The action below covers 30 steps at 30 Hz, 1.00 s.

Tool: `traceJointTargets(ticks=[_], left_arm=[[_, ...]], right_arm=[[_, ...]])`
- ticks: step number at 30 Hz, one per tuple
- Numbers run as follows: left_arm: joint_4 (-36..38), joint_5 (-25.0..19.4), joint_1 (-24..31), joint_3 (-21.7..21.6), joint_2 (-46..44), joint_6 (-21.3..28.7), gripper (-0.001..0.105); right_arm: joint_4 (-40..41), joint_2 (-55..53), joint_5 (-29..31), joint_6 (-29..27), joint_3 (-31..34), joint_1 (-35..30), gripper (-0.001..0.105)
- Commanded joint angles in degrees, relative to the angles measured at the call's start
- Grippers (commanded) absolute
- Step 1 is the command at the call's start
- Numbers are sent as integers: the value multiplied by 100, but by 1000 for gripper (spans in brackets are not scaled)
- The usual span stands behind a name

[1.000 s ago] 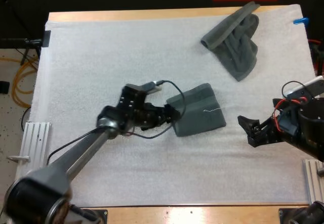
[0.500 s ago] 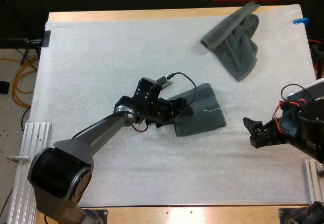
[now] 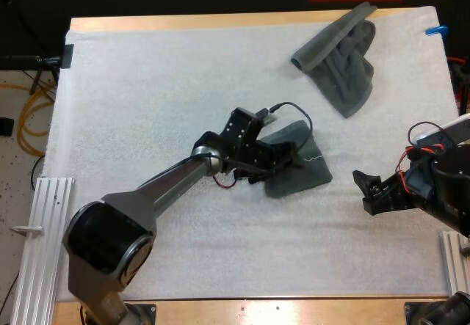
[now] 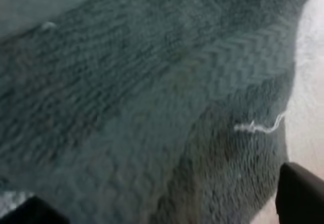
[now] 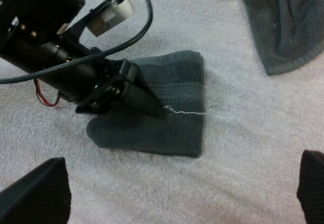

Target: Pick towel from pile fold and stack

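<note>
**High view.** The left end effector [image 3: 296, 158] rested on top of the folded towel [image 3: 307, 180]. The towel lay flat near the middle of the mat [image 3: 147, 83], a little toward the right side. A white thread [image 3: 314, 159] lay on the towel just beside the fingertips. The crumpled towel [image 3: 341, 68] lay at the far right of the mat, well apart from the folded towel. Its far end reached the mat's far edge, next to the bare wood of the surface [image 3: 220, 21]. The right end effector [image 3: 366, 187] was held high near the mat's right edge. It pointed toward the folded towel but was apart from it, with its fingers spread and nothing between them.

**Left wrist view.** The folded towel [image 4: 152, 107] lay directly beneath the left end effector [image 4: 165, 204]. The two black fingers [image 4: 301, 193] stood wide apart, one at each side, with the towel's weave spread between them and not pinched. The thread [image 4: 258, 127] lay near one finger, close to the towel's edge, where the mat [image 4: 310, 82] began.

**Right wrist view.** The right end effector [image 5: 172, 188] was wide open, and its fingers [image 5: 35, 193] were clear of everything. Ahead of it the folded towel [image 5: 172, 133] lay flat on the mat [image 5: 243, 148]. The left end effector [image 5: 149, 102] lay across the towel's top, with its tips at the thread [image 5: 185, 113]. The crumpled towel [image 5: 288, 32] lay farther off, beyond the folded towel.
</note>
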Motion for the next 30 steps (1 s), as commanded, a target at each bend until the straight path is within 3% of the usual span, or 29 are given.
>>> traceJointTargets(ticks=[1, 4, 7, 12, 16, 19, 22, 30], left_arm=[[103, 26, -45, -45, 61, -46, 73], [114, 27, -44, -50, 60, -29, 68], [112, 12, -44, -50, 60, -29, 50], [90, 13, -44, -50, 60, 177, 0], [90, 16, -44, -51, 60, 412, 0], [243, 135, -26, -124, 45, 889, 0], [1046, -56, 121, -376, -49, 1758, 0], [3730, -1549, 1415, -1322, -579, 4612, 0]], right_arm=[[10, -39, 10, -71, -46, 6, 87], [10, -39, 10, -71, -46, 6, 87], [10, -39, 10, -71, -46, 6, 87], [52, -39, 10, -71, -46, 6, 87], [49, -39, 10, -71, -46, 6, 87], [49, -39, 10, -71, -46, 6, 87], [49, -39, 10, -71, -46, 6, 87], [49, -39, 10, -71, -46, 6, 87]])
